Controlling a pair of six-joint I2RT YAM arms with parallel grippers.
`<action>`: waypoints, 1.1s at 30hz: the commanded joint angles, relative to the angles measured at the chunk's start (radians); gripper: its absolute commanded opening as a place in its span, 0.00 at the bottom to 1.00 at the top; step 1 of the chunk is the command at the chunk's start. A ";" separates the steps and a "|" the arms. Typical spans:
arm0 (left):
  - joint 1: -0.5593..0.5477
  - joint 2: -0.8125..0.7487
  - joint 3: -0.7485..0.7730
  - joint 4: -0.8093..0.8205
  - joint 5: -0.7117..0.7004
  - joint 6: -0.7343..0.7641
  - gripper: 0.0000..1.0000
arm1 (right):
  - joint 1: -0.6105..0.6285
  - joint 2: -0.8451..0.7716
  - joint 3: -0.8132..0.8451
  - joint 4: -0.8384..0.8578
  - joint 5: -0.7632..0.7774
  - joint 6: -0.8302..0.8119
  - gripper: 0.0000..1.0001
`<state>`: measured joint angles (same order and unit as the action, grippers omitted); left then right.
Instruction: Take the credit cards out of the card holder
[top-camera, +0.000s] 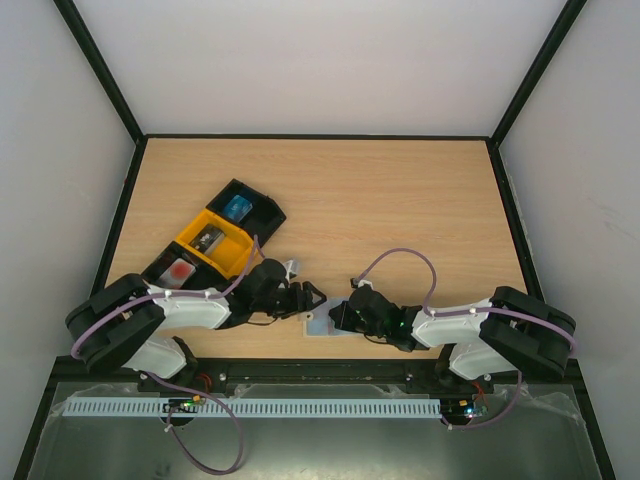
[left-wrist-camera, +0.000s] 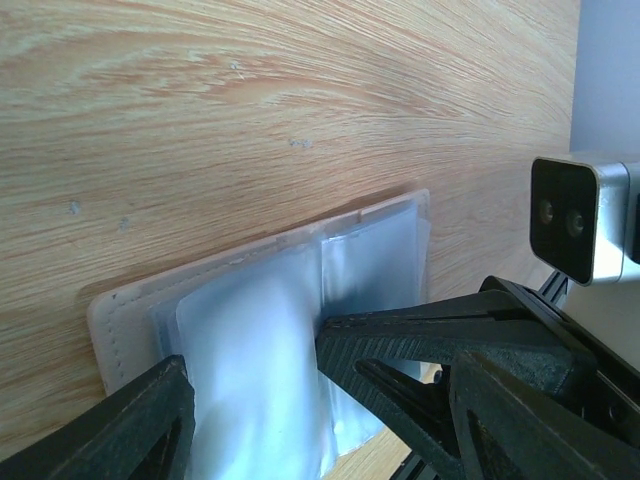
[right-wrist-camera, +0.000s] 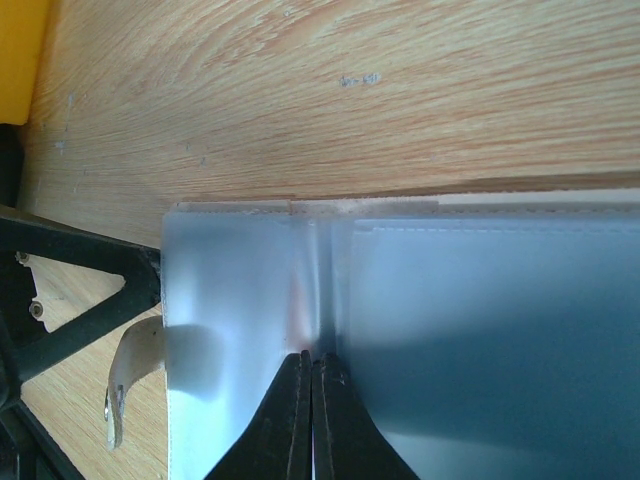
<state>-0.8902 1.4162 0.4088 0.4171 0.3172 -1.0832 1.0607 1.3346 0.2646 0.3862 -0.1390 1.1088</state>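
Right gripper (right-wrist-camera: 312, 362): jaws fully closed, tips together and pressed on the centre fold of the card holder (right-wrist-camera: 480, 330). Can't tell if a layer is pinched between them. Faint reddish streak at the fold just ahead of the tips, too blurred to identify.

Left gripper (left-wrist-camera: 252, 355): jaws apart, one finger either side of a pale blue pocket panel of the card holder (left-wrist-camera: 370, 260). Contact with the panel unclear. Beige stitched edge shows along the holder's far side. Right wrist camera (left-wrist-camera: 580, 225) is close by on the right.

From above, the card holder (top-camera: 320, 324) lies flat on the wooden table (top-camera: 400, 200), near edge, centre, between left gripper (top-camera: 305, 298) and right gripper (top-camera: 338, 315).

Black-and-yellow tray (top-camera: 232, 258) sits left of centre, angled. One red credit card (top-camera: 180, 270) lies in its near black compartment, and a bright blue item (top-camera: 237, 207) in the far black one.
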 joint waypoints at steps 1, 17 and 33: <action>-0.005 0.008 0.012 0.037 0.021 -0.008 0.71 | 0.003 -0.003 -0.025 -0.057 0.048 -0.003 0.02; -0.009 0.032 -0.010 0.122 0.054 -0.046 0.70 | 0.002 -0.008 -0.033 -0.040 0.045 -0.003 0.02; -0.049 0.088 0.003 0.288 0.099 -0.137 0.65 | 0.003 -0.327 -0.080 -0.111 0.143 -0.006 0.13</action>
<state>-0.9230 1.4651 0.4061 0.6132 0.3920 -1.1862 1.0607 1.1233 0.2066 0.3626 -0.0917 1.1061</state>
